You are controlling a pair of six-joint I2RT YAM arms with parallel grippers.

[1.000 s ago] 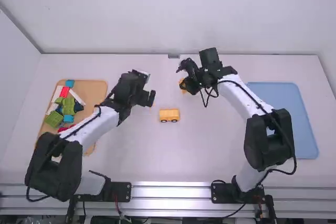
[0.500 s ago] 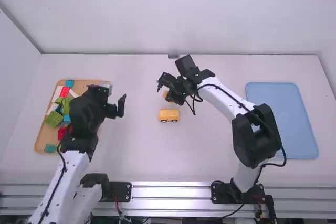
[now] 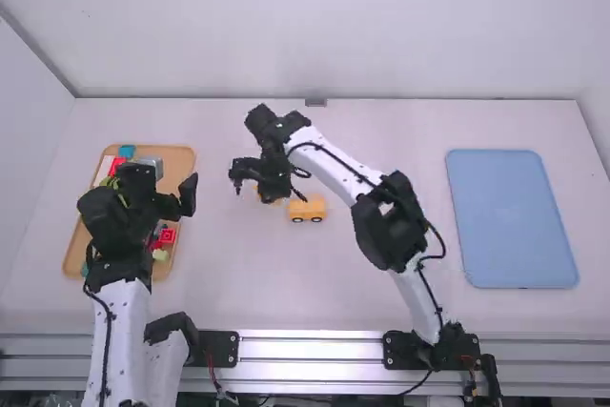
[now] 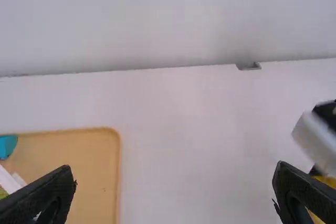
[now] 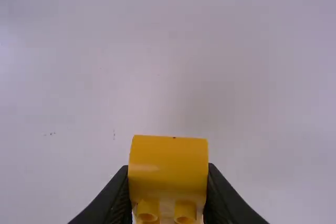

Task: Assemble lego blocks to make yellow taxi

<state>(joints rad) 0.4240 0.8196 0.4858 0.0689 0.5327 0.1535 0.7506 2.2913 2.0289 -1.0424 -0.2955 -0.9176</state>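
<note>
Left of the wheeled base (image 3: 307, 209), your right gripper (image 5: 168, 172) has carried its clamped yellow block (image 5: 168, 156), joining still pending; your wide left gripper (image 4: 174, 168) has retreated farther left

Blue tray (image 3: 511, 221) at right; red block (image 3: 168, 235) and teal block (image 3: 126, 151) in tan tray (image 3: 179, 161)

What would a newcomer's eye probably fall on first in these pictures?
Probably the glossy, rounded yellow plastic block, clamped between the fingers of the right gripper. Next might come the small yellow block with black wheels near the middle of the white table. The light-blue rectangular tray at the right also stands out.
</note>
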